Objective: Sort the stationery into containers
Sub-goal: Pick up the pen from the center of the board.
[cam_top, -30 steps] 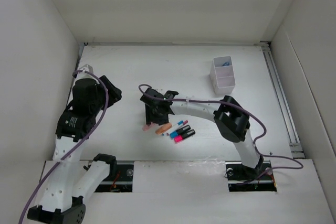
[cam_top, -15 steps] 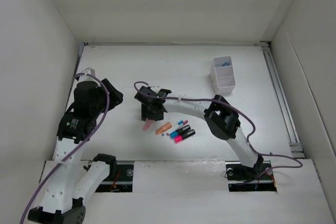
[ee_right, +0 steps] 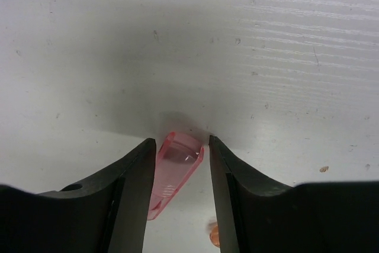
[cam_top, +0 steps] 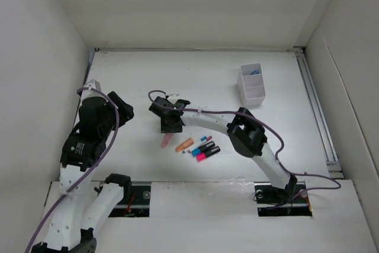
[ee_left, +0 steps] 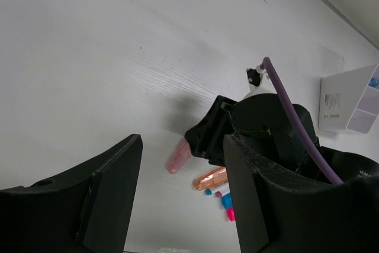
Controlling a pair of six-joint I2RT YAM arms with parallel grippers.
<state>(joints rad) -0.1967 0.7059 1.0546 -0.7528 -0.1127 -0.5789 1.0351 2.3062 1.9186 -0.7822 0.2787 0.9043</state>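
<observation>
A translucent pink stubby piece (cam_top: pixel 166 141) lies on the table. My right gripper (cam_top: pixel 170 126) is low over its far end. In the right wrist view the pink piece (ee_right: pixel 174 170) sits between the open fingers; it rests against the left finger (ee_right: pixel 133 182), with a small gap to the right one. An orange piece (cam_top: pixel 184 144), a thin blue pen, a thin pink pen (cam_top: pixel 202 141) and two black markers (cam_top: pixel 205 150) lie just right of it. The white two-compartment box (cam_top: pixel 252 84) stands at the far right with a blue piece (cam_top: pixel 254 71) in its far compartment. My left gripper (cam_top: pixel 121 114) is open and empty, raised at the left.
White walls close in the table on the left, back and right. A metal rail (cam_top: pixel 317 111) runs along the right edge. The right arm's purple cable (cam_top: pixel 204 112) trails over the arm. The left wrist view shows the right gripper (ee_left: pixel 260 128) and the box (ee_left: pixel 352 105).
My right gripper has shifted a little toward the back and now straddles the pink piece's far end. The left arm has drawn slightly left. The stationery has hardly moved.
</observation>
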